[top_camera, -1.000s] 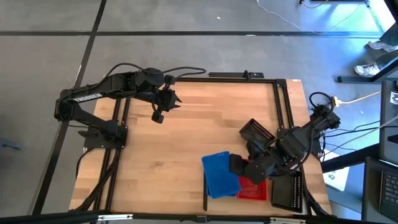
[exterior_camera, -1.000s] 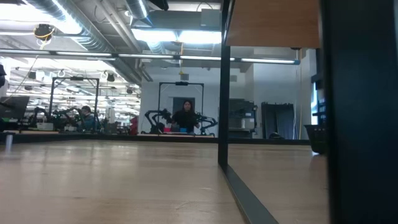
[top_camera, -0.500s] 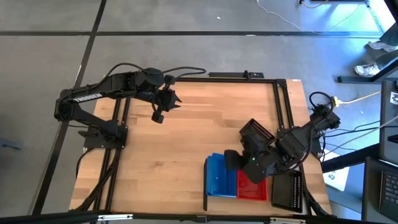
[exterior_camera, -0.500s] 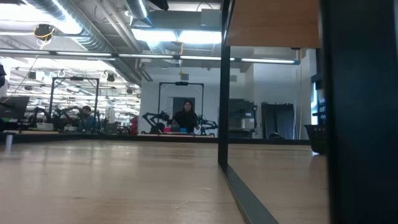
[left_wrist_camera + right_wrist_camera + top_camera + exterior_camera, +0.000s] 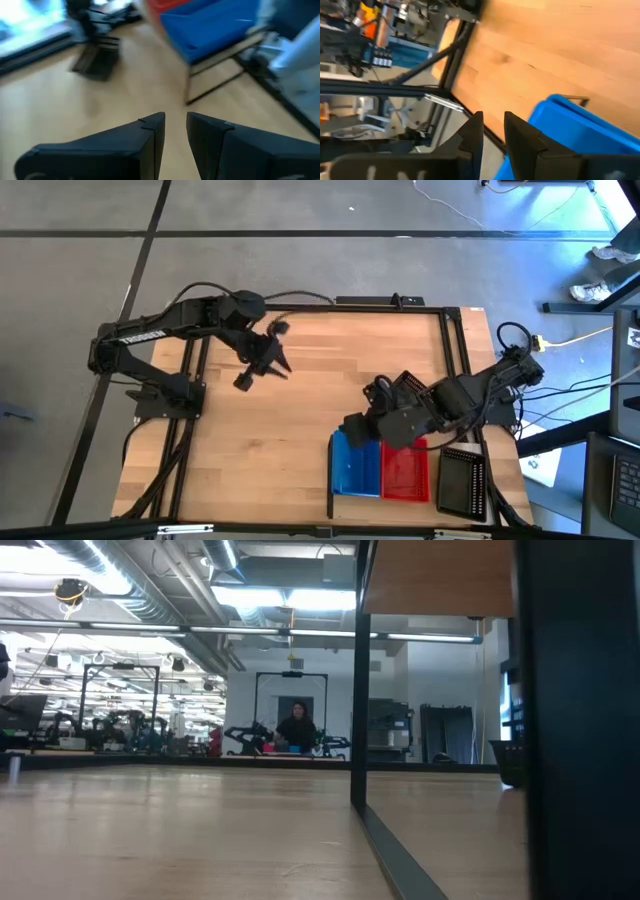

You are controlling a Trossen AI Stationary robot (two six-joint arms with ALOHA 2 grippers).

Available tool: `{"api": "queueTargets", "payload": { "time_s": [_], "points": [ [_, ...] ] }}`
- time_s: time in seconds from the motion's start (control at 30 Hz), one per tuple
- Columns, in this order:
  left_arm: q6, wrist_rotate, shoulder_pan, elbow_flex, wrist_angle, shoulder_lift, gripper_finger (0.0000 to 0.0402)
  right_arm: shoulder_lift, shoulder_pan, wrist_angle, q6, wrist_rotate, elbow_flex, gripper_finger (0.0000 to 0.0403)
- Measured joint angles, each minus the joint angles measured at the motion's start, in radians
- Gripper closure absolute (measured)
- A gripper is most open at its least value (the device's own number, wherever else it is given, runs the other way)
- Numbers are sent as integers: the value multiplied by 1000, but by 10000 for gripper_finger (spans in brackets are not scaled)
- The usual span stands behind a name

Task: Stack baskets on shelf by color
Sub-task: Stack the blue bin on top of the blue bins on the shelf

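Right gripper (image 5: pixel 352 426) high over near-right table (image 5: pixel 300 380) area, at far edge of blue basket (image 5: pixel 355 470); fingers slightly apart, holding nothing. Blue basket touching red basket (image 5: pixel 405 475), side by side; black basket (image 5: pixel 462 482) just right of red; another black basket (image 5: pixel 408 390) farther back, partly under right arm. Left gripper (image 5: pixel 243 381) over far-left table, fingers slightly apart, empty. Person (image 5: pixel 297 727) in room background.

There are two robot arms, one blue basket (image 5: pixel 354 468), one red basket (image 5: pixel 405 472) and two black baskets (image 5: pixel 462 480) on the tabletop (image 5: pixel 300 400).
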Motion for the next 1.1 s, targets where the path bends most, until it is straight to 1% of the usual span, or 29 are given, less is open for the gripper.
{"api": "queueTargets", "payload": {
  "time_s": [0.07, 0.13, 0.27, 0.4, 0.53, 0.7, 0.73, 0.83, 0.93, 1.1],
  "points": [
    [-4, 42, -26, -1, -1, 25, 330, 0, 1, -28, -2, 1, 0, 328],
    [-4, 60, -56, -1, 25, 56, 330, -2, 1, -82, -2, 4, 0, 328],
    [3, 60, -121, -1, 86, 130, 330, -13, 2, -244, 0, 24, 4, 328],
    [-7, 61, -157, -1, 173, 182, 330, -47, 24, -421, -28, 55, 44, 328],
    [-66, 59, -175, -1, 261, 221, 330, -92, 62, -525, -74, 127, 88, 328],
    [-146, 57, -185, 1, 380, 257, 330, -146, 101, -565, -107, 232, 113, 328],
    [-162, 57, -186, 0, 383, 263, 330, -154, 107, -568, -108, 243, 114, 328],
    [-209, 82, -194, 0, 439, 299, 330, -171, 117, -608, -108, 245, 114, 328],
    [-237, 137, -198, 0, 463, 338, 330, -180, 118, -646, -105, 245, 114, 328],
    [-263, 211, -194, 0, 487, 365, 330, -182, 118, -649, -104, 244, 114, 328]
  ]
}}
